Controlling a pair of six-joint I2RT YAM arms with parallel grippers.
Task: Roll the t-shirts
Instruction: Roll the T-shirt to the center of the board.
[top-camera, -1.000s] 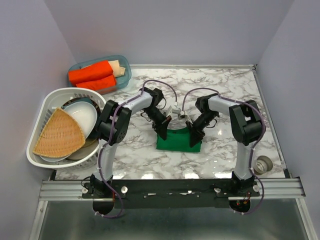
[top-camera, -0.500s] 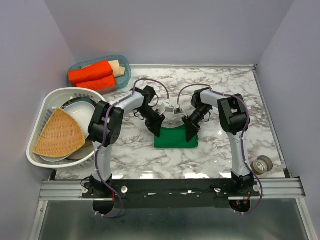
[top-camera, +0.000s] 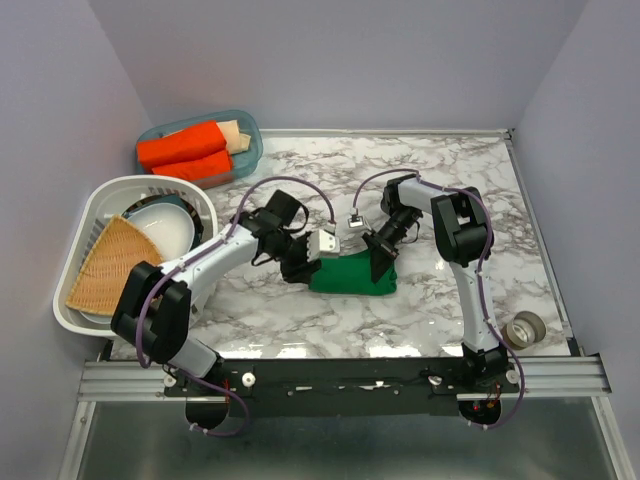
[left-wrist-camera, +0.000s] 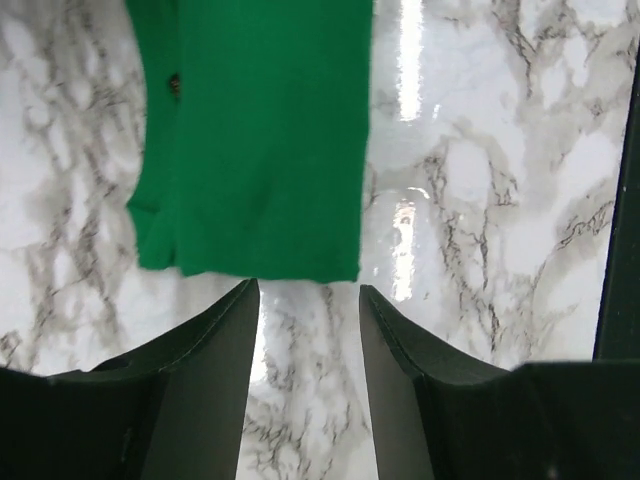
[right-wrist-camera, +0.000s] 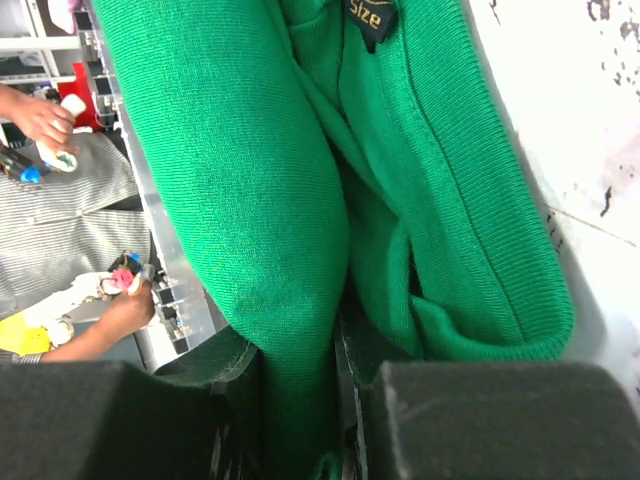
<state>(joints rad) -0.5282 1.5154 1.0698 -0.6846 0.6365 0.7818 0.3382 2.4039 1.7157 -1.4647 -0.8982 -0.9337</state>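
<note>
- Since the earlier frame, the left gripper (top-camera: 302, 266) has let go of the green shirt (top-camera: 350, 275) and backed off to the left. The left arm now has its elbow raised and swung out to the left, with the gripper above the table (top-camera: 450, 180).
- Left gripper state: released. In the left wrist view its fingers stand apart, and the near end of the shirt lies just beyond the tips, not touching them.
- Right gripper (top-camera: 382, 262) state: clenched on the shirt's right end. The right wrist view shows a thick fold of green cloth pinched between the fingers.
- Location: the shirt lies as a short, flattened bundle at mid-table, between the two grippers.
- Risk: the left end is now unheld. The soft layers can spring loose there and the roll can open.
- Risk: a pull from the right side alone is likely to drag or skew the bundle. The glossy table probably offers little grip.
- Risk: the pinch takes only some of the layers, so a lift may unfold the rest.
- Material: fine knit cloth, matt and limp, with stitched hems and a dark label (right-wrist-camera: 371, 18) at the neck.
- Table: hard, polished, marble-patterned, with glare streaks.
- Finished orange-red rolls (top-camera: 185, 150) and a beige roll (top-camera: 232, 132) lie in a tub (top-camera: 255, 150) at the far left, well apart.
</note>
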